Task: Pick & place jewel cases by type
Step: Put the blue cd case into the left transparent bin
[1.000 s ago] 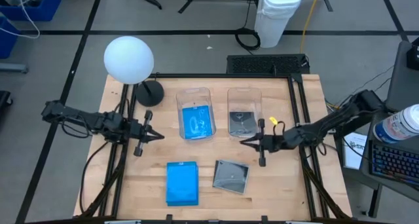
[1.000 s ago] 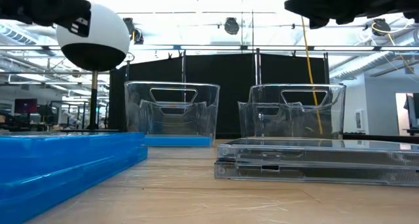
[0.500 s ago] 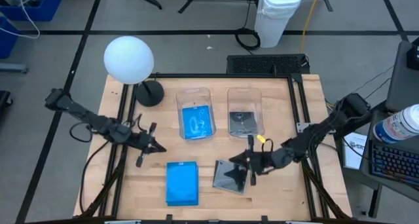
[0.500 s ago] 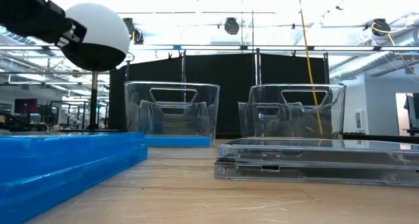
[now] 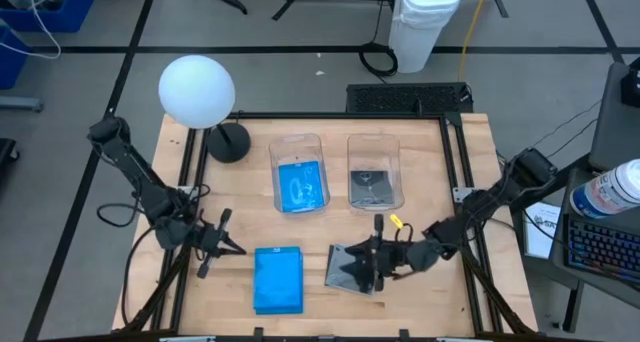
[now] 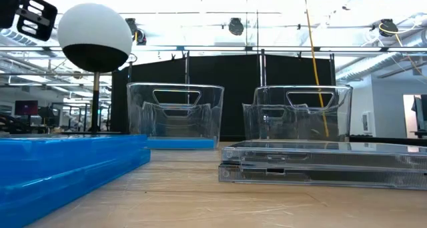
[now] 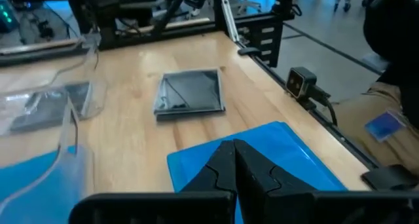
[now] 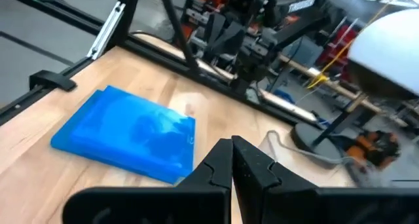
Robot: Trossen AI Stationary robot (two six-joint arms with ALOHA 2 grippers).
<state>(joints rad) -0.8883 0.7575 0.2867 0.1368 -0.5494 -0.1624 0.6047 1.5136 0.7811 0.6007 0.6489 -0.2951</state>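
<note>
- Wooden bench (image 5: 320,287), seen from overhead: two clear tubs stand side by side at frame centre, the left tub (image 5: 298,172) already holding a blue jewel case (image 5: 300,185), the right tub (image 5: 374,170) holding a grey see-through case (image 5: 372,187). You can judge the sorting rule from that: blue to one tub, grey to the other.
- Four cases remain loose in the lower middle of the frame: a stack of two blue jewel cases on the bench (image 5: 278,279) and, just to its right, a stack of two grey jewel cases on the bench (image 5: 353,268).
- Your right end effector (image 5: 374,265) sits high over the grey loose cases, fingers pressed together in the wrist view. It grips nothing, so widen it before any grasp.
- Your left end effector (image 5: 222,247) hangs just left of the blue loose cases, apart from them, its fingers likewise closed together and empty.
- Each arm appears matched to the stack nearest it, which keeps them from crossing.
- A white globe lamp (image 5: 197,90) stands at upper left, clear of both arms.
</note>
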